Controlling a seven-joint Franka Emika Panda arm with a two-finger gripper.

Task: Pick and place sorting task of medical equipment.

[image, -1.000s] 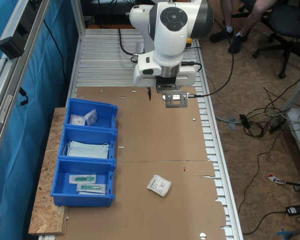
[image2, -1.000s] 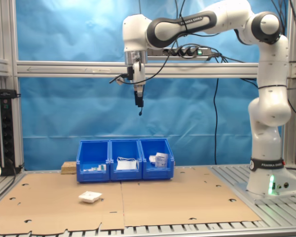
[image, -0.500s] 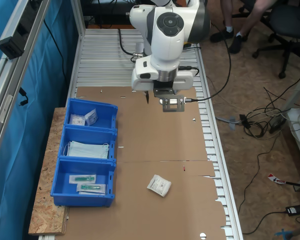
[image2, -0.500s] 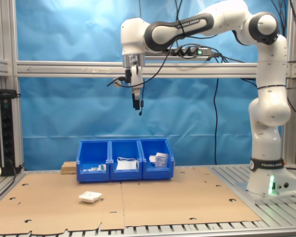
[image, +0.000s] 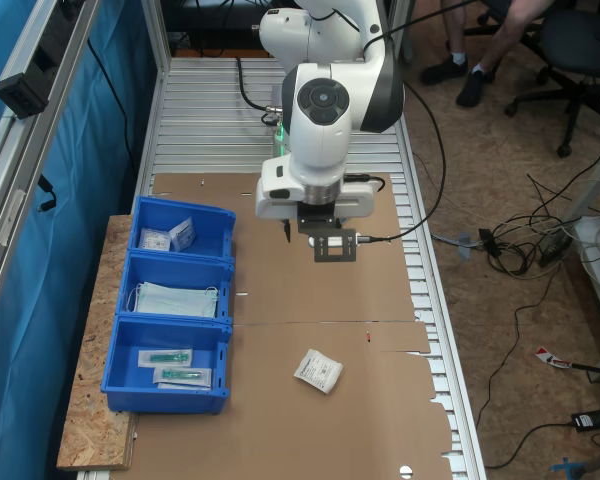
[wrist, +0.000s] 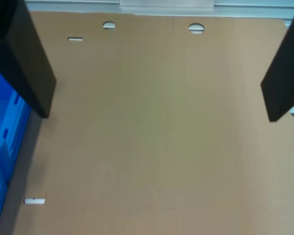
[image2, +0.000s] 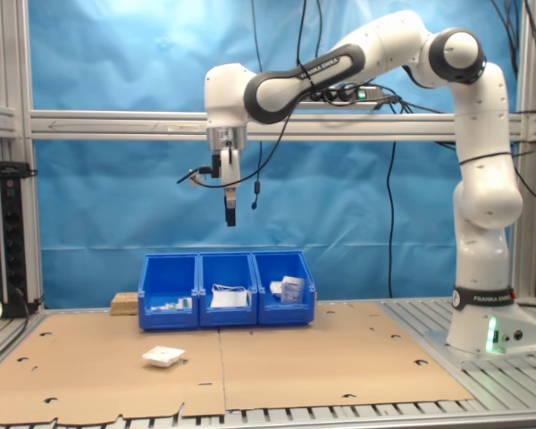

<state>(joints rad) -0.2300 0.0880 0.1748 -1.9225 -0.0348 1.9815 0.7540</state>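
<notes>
nearby, three blue bins point(image: 175, 318) beside packet point(image: 318, 370)

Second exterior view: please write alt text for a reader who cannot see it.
A white robot arm holds its gripper high above a cardboard-covered table. A small white packet lies on the cardboard, in front of three blue bins that hold supplies.

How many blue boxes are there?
3, side by side at the cardboard's edge: one with small packets, one with masks, one with green-tipped packs.
</notes>
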